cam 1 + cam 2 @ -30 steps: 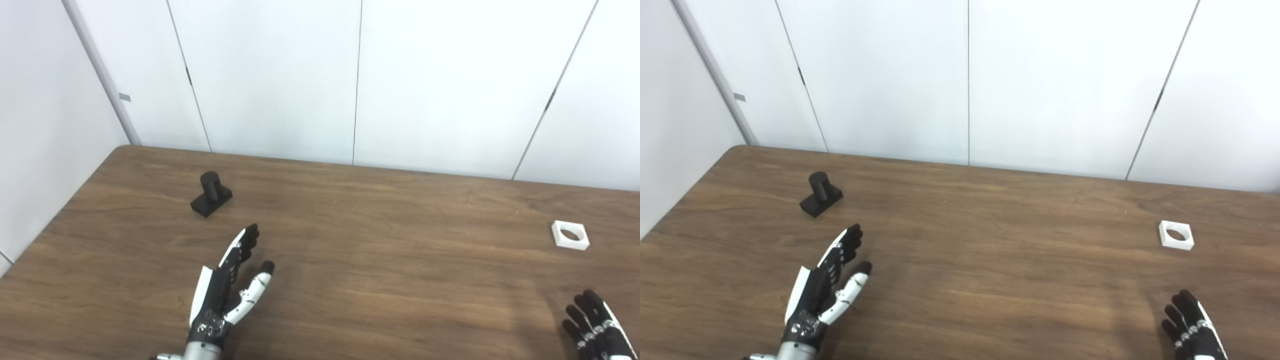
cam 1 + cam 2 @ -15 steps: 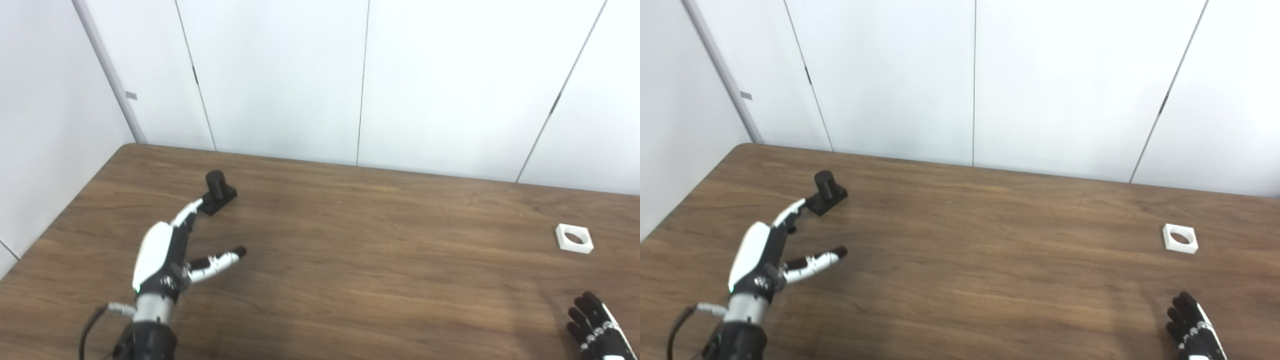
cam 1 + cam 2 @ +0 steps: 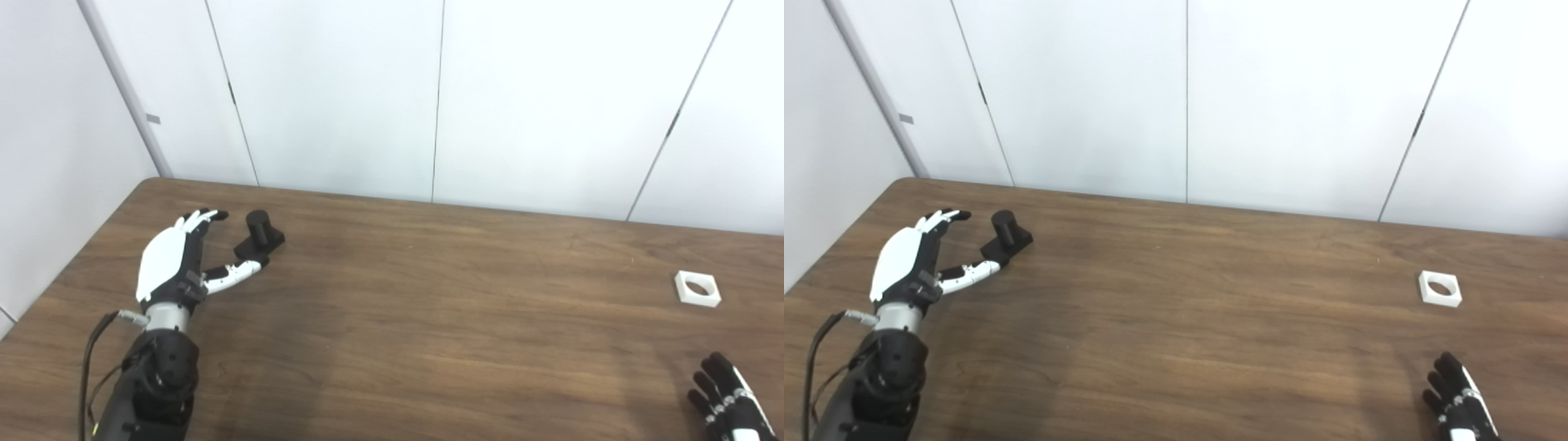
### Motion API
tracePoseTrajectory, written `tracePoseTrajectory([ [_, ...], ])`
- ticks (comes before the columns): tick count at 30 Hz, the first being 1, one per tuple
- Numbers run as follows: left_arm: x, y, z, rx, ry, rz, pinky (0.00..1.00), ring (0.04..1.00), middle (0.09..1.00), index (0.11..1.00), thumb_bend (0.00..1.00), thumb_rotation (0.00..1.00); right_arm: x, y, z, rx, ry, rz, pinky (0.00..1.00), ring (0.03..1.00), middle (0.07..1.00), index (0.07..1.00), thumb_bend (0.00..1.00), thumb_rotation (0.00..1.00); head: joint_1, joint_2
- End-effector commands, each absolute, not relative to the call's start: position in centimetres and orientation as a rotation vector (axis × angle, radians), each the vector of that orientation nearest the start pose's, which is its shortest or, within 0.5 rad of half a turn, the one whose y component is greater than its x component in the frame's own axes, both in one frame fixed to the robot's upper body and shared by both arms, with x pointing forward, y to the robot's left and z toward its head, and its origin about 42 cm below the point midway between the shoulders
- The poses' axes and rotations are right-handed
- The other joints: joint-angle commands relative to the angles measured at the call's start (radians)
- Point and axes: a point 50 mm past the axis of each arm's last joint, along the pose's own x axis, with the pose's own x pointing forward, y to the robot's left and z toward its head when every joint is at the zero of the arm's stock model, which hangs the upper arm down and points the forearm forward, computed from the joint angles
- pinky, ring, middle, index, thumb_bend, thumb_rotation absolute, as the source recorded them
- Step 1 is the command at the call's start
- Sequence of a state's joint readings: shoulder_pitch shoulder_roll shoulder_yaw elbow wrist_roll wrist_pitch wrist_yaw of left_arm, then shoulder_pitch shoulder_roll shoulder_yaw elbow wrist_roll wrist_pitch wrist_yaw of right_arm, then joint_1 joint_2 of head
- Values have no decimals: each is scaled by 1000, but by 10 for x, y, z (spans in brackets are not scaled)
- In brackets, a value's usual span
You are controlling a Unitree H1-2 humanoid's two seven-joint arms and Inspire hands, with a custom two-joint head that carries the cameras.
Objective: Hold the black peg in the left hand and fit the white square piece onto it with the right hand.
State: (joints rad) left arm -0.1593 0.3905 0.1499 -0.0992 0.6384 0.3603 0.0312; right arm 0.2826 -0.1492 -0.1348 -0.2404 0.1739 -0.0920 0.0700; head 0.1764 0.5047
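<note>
- The left hand (image 3: pixel 177 260) is open and holds nothing. Its fingers are spread and reach past the left side of the peg, while the thumb points toward the near corner of the peg's base. I cannot tell if the thumb tip touches the base or is only just beside it.
- The black peg (image 3: pixel 260 235) stands upright on the wooden table (image 3: pixel 429 318), at the far left part. It is a short round post on a flat rectangular base. It looks like hard plastic, so I judge it stiff and light, and not fragile. Being light, it may slide or tip if the thumb pushes it before the fingers close. The best place to hold seems to be the base, gripped across its two long sides, so that the post stays free and upright for the square piece. A grip around the post itself would block the fitting.
- The white square piece (image 3: pixel 697 288) lies flat on the table, far at the right side, well apart from the peg. It has a round hole in the middle. It also looks rigid, thin and light. I judge that it should be pinched on two opposite outer edges, with the hole left clear.
- The right hand (image 3: pixel 729 404) is at the bottom right corner, near to the white piece but not touching it. Only its dark fingers, apart from each other, and part of its white-and-black back show, and it holds nothing.
</note>
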Motion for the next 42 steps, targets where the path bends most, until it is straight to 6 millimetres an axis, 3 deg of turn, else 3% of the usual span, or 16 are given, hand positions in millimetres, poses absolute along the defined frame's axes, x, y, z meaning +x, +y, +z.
tracePoseTrajectory([
  [1, 341, 383, 222, 1021, -1, 477, 1000, 986, 947, 840, 859, 452, 190, -290, 103, 17, -75, -108, 930, 942, 942, 929, 607, 852, 1, 1],
  [10, 371, 389, 224, 1069, 60, 489, 1000, 983, 946, 842, 880, 461, 189, -291, 103, 18, -76, -105, 946, 952, 947, 937, 578, 853, 1, 7],
  [16, 386, 382, 220, 1084, 120, 447, 1000, 987, 941, 834, 898, 500, 187, -292, 104, 9, -68, -108, 941, 943, 940, 929, 588, 862, 1, 15],
  [29, 404, 376, 211, 1136, 198, 394, 1000, 987, 937, 815, 905, 477, 187, -291, 106, 17, -63, -117, 919, 926, 928, 914, 640, 845, 2, 20],
  [42, 410, 383, 200, 1189, 274, 409, 1000, 1000, 946, 793, 887, 449, 187, -290, 108, 25, -71, -112, 960, 940, 944, 930, 591, 850, 4, 23],
])
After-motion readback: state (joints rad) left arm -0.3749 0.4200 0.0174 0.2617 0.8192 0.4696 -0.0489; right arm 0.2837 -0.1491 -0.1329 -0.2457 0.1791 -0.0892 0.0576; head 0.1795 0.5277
